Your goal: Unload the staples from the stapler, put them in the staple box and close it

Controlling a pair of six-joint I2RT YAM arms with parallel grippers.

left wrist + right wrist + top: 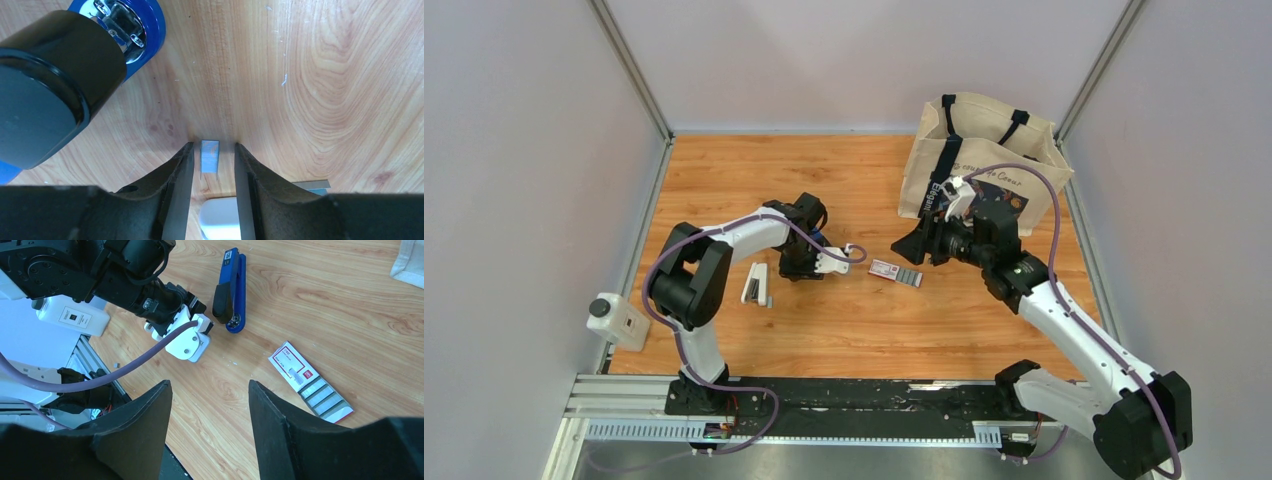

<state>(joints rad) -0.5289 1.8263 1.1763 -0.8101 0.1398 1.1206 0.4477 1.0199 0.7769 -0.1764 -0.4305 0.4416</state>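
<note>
Jaws released, the left gripper (210, 150) straddles a loose staple strip (209, 160) near the stapler (231, 287), likely pinching next; the right gripper (209, 385) gapes empty.

The top view looks down on the whole desk (844, 330) from behind the arms. The left wrist view hugs its surface, the right stands farther off; these 2 share the stapler (232, 290).
</note>
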